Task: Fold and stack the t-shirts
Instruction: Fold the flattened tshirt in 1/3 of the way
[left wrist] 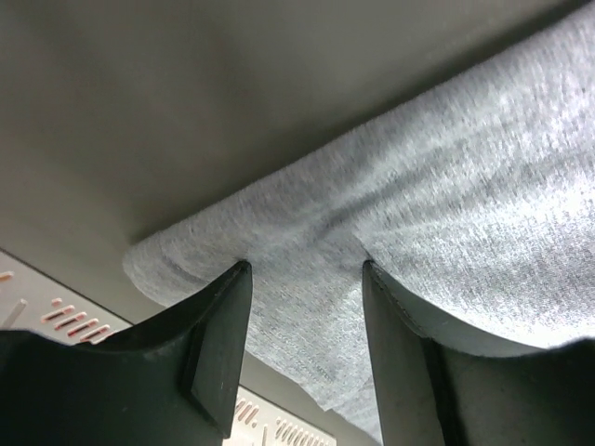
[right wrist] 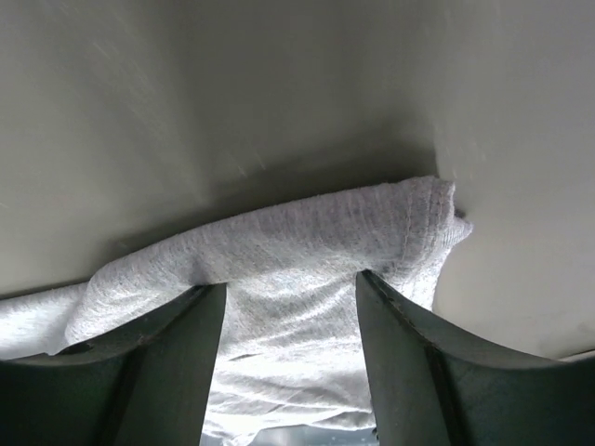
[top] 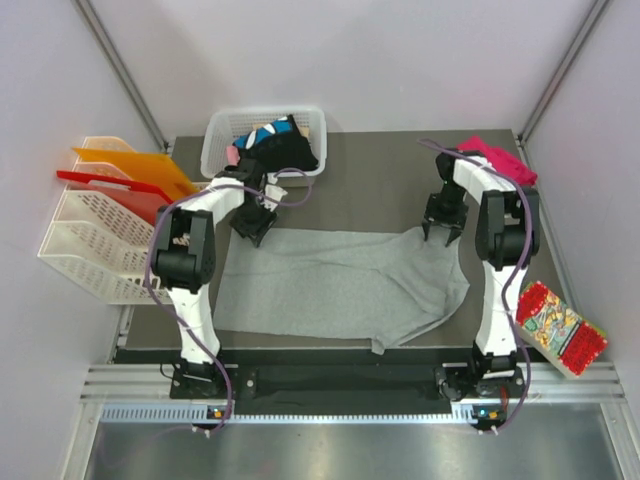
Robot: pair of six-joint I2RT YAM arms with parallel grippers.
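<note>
**Tabletop status: grey shirt spread flat, both grippers at its far edge**

Dark matte table (top: 370, 190) carried the grey t-shirt (top: 340, 285), which lay spread across its near half. The shirt's long axis ran left to right, parallel to the near table edge. A small flap stuck out at the near edge. Which end was the neck could not be told.

The left gripper (top: 252, 228) stood at the far left corner and the right gripper (top: 441, 232) at the far right corner. Both wrist views showed the fingers set apart, straddling the cloth edge with nothing clamped.

Probable faults:
1. The right corner was rolled and bunched between the fingers. Closing there would likely catch an uneven thickness and let it slip.
2. The left corner lay flat and thin, so a shallow closure could miss it.
3. Unequal lift would likely skew the fold line.
4. The black shirt (top: 285, 150) lay inside the basket (top: 215, 150) near the left gripper and could snag.
</note>
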